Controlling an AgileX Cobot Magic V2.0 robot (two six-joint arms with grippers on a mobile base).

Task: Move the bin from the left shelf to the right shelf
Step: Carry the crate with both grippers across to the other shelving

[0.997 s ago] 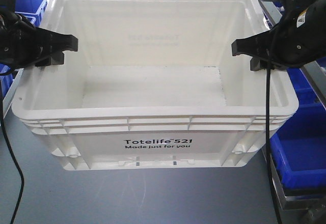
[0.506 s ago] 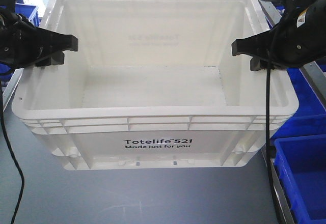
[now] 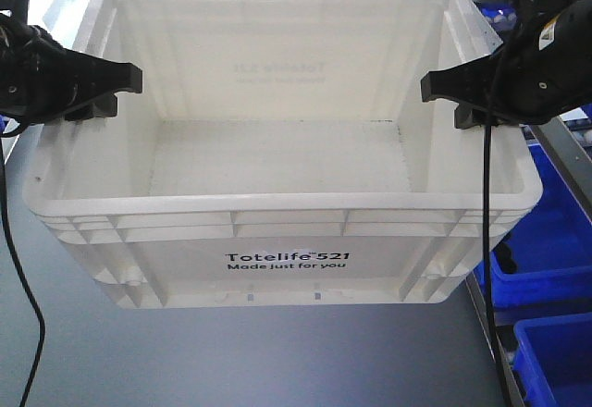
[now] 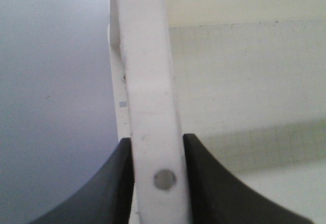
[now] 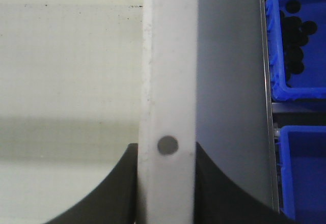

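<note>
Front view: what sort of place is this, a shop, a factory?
Probably a warehouse or parts storeroom: a big white tote for storage, blue plastic bins on metal racking beside it, and in the right wrist view one blue bin holding small black parts.

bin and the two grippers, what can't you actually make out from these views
- Front view: the bin hides its own underside, so I cannot tell whether it rests on the grey surface.
- Left wrist view: the bottom edge cuts off the left gripper. Only two fingers flanking the rim show.
- Right wrist view: the black pieces in the blue bin are too small to identify.
</note>
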